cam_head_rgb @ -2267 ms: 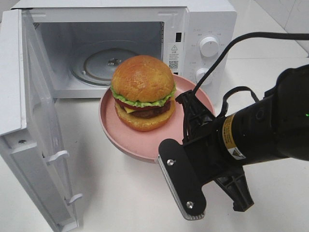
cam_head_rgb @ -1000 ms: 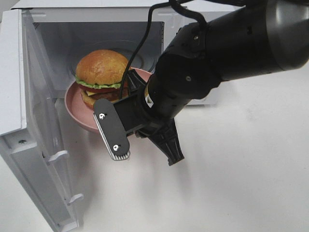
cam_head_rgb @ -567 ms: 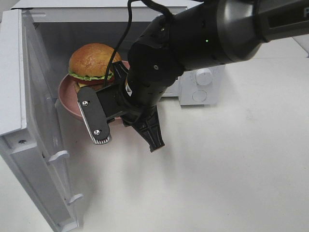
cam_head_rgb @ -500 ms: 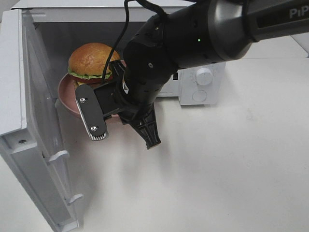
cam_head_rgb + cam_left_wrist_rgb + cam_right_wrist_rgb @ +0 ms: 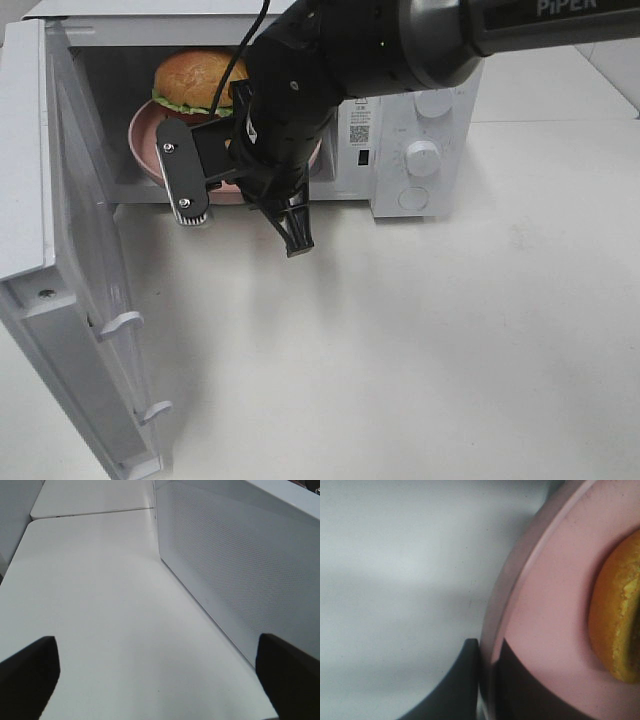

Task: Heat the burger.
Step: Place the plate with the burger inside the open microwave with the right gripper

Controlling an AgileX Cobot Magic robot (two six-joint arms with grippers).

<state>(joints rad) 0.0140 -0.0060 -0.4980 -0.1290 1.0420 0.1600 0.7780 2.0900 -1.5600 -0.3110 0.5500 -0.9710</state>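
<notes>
The burger [image 5: 195, 78], with its golden bun and green lettuce, sits on a round pink plate [image 5: 142, 145] held at the mouth of the open microwave [image 5: 430, 95]. My right gripper [image 5: 240, 160] reaches across from the right and is shut on the plate's near rim. The right wrist view shows its dark fingers [image 5: 465, 690] pinching the pink plate rim [image 5: 520, 605], with the burger's bun [image 5: 620, 620] just beyond. My left gripper [image 5: 160, 680] is open over bare table with nothing between its fingers. It is out of the exterior view.
The microwave door [image 5: 60, 250] swings wide open at the left, toward the front. Two knobs [image 5: 423, 157] sit on the control panel at the right. A white dotted panel [image 5: 235, 565] of the microwave stands beside my left gripper. White tabletop [image 5: 450, 350] spreads in front.
My right arm has carried the plate with the burger away from the table front, back into the microwave's opening. The grip on the rim has held. The door has not moved.
</notes>
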